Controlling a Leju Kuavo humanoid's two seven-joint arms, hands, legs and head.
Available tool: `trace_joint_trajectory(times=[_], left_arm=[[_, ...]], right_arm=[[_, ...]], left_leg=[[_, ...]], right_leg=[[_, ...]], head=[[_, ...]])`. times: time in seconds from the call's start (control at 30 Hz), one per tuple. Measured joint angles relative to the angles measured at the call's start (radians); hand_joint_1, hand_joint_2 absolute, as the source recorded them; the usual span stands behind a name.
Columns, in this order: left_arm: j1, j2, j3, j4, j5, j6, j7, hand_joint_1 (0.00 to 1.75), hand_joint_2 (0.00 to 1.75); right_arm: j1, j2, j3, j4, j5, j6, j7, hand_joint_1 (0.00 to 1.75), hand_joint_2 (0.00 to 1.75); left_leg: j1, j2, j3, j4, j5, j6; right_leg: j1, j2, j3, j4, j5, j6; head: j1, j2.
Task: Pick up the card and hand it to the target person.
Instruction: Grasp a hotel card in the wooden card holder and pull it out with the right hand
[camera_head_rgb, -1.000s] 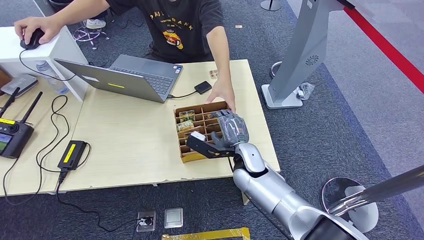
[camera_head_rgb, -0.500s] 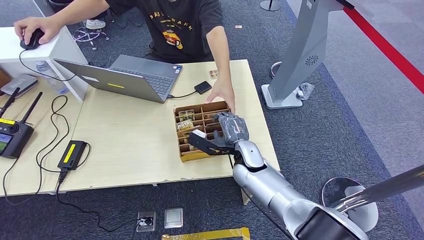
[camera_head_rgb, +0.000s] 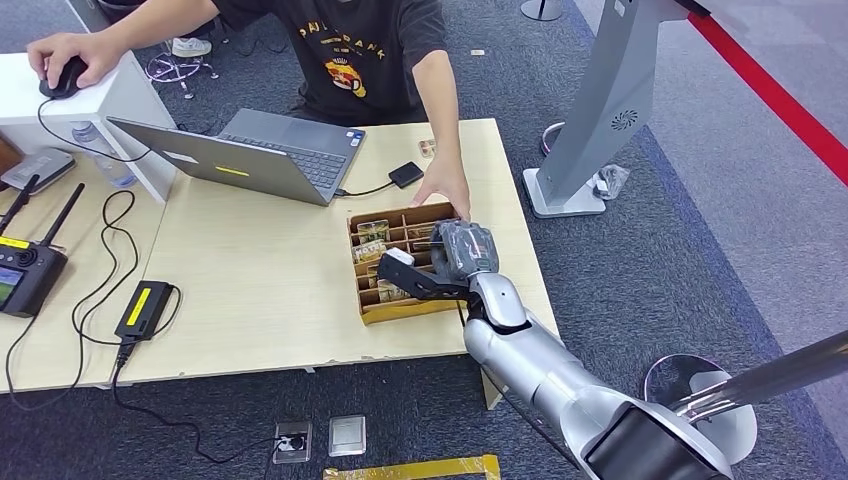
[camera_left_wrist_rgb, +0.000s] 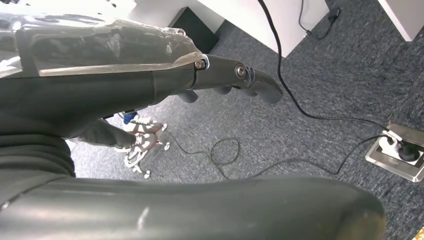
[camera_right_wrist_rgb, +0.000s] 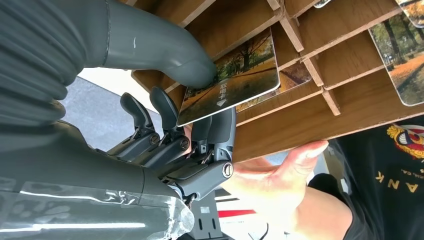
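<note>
Pale plywood table (camera_head_rgb: 260, 290) stands on grey carpet, with an open laptop (camera_head_rgb: 250, 155) toward its 11 o'clock end and a brown divided box (camera_head_rgb: 372, 312) near its 3 o'clock edge. Above the box's far compartments, the right hand (camera_head_rgb: 455, 258) grasps the card (camera_right_wrist_rgb: 232, 77): in the right wrist view the thumb (camera_right_wrist_rgb: 165, 50) presses on its printed face and darker fingers (camera_right_wrist_rgb: 220, 131) curl beneath it, so the card sits pinched at the hand's tip, over the box dividers. At the box's 12 o'clock rim a person's hand (camera_head_rgb: 443, 192) rests, just beside the robot's. Hanging over the carpet, the left hand (camera_left_wrist_rgb: 150, 80) holds nothing, fingers loosely extended.
</note>
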Motion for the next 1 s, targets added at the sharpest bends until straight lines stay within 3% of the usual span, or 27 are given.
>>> trace_joint_trajectory(times=[0.3, 0.43, 0.57, 0.73, 0.9, 1.0], left_arm=[[0.0, 0.0, 0.0, 0.0, 0.002, -0.001, 0.003, 0.0, 0.0], [0.0, 0.0, 0.0, 0.0, 0.01, 0.002, 0.006, 0.0, 0.0], [0.001, 0.0, 0.0, 0.0, 0.012, 0.003, 0.011, 0.0, 0.0], [0.001, 0.0, 0.0, 0.0, 0.012, 0.002, 0.015, 0.0, 0.0], [0.001, 0.0, 0.0, 0.0, 0.012, 0.002, 0.016, 0.0, 0.0], [0.001, 0.0, 0.0, 0.0, 0.011, 0.002, 0.015, 0.0, 0.0]], right_arm=[[0.015, 0.0, -0.004, -0.01, -0.061, -0.09, -0.022, 1.57, 1.75], [0.06, -0.008, -0.01, -0.092, -0.084, -0.152, -0.02, 1.73, 1.75], [0.128, -0.022, -0.023, -0.228, -0.085, -0.183, -0.004, 1.73, 1.75], [0.212, -0.045, -0.035, -0.407, -0.03, -0.18, 0.028, 1.72, 1.75], [0.241, -0.057, -0.039, -0.479, -0.004, -0.17, 0.041, 1.73, 1.75], [0.264, -0.091, -0.059, -0.613, 0.039, -0.104, 0.063, 1.75, 1.75]], left_leg=[[0.0, 0.0, 0.0, 0.0, 0.0, 0.0], [0.0, 0.0, 0.0, 0.0, 0.0, 0.0], [0.0, 0.0, 0.0, 0.0, 0.0, 0.0], [0.0, 0.0, 0.0, 0.0, 0.0, 0.0], [0.0, 0.0, 0.0, 0.0, 0.0, 0.0], [0.0, 0.0, 0.001, 0.0, 0.0, 0.0]], right_leg=[[0.0, 0.0, 0.0, 0.0, 0.0, 0.0], [0.0, 0.0, 0.0, 0.0, 0.0, 0.0], [0.0, 0.0, 0.0, 0.0, 0.0, 0.0], [0.0, 0.0, 0.0, 0.0, 0.0, 0.0], [0.0, 0.0, 0.0, 0.0, 0.0, 0.0], [0.0, 0.0, 0.0, 0.0, 0.0, 0.0]], head=[[0.001, 0.0], [0.0, 0.0], [0.0, 0.0], [0.0, 0.0], [0.0, 0.0], [0.001, 0.0]])
